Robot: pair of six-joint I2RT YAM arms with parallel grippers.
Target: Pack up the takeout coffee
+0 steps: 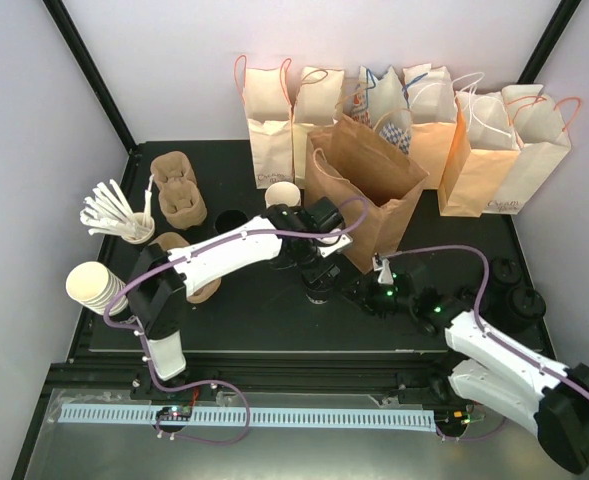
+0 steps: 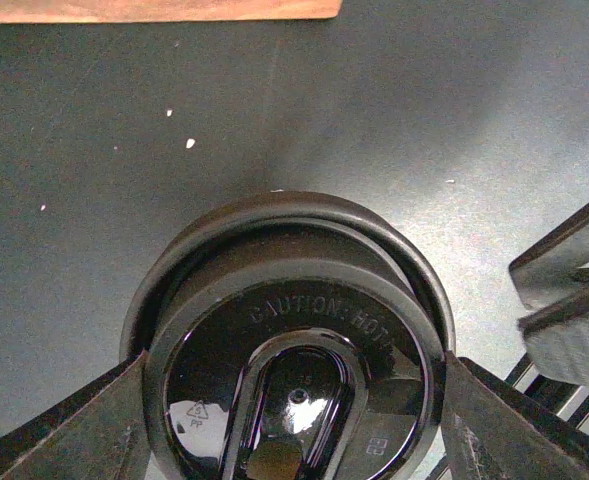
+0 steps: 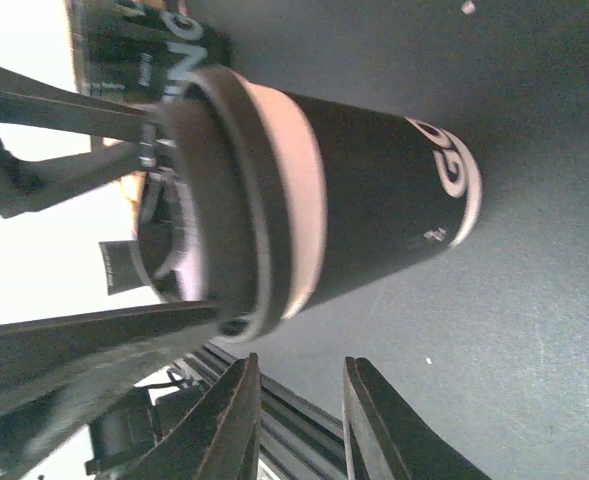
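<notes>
The takeout coffee (image 1: 319, 291) stands upright on the dark mat in front of the open brown bag (image 1: 374, 185). In the right wrist view the takeout coffee (image 3: 374, 190) has a dark sleeve with white bands and lettering. Its black lid (image 2: 294, 340), marked "CAUTION: HOT", fills the left wrist view. My left gripper (image 2: 294, 372) comes down from above, and its fingers (image 2: 104, 425) press the lid's rim on both sides. My right gripper (image 3: 301, 372) sits low just right of the cup, open, with nothing between its fingers; in the top view this right gripper (image 1: 356, 293) points left at the cup.
A row of paper bags (image 1: 274, 120) lines the back. Cardboard cup carriers (image 1: 179, 195), a holder of white stirrers (image 1: 119, 215) and a stack of white cups (image 1: 94, 285) stand at the left. Black lids (image 1: 514, 295) sit at the right edge.
</notes>
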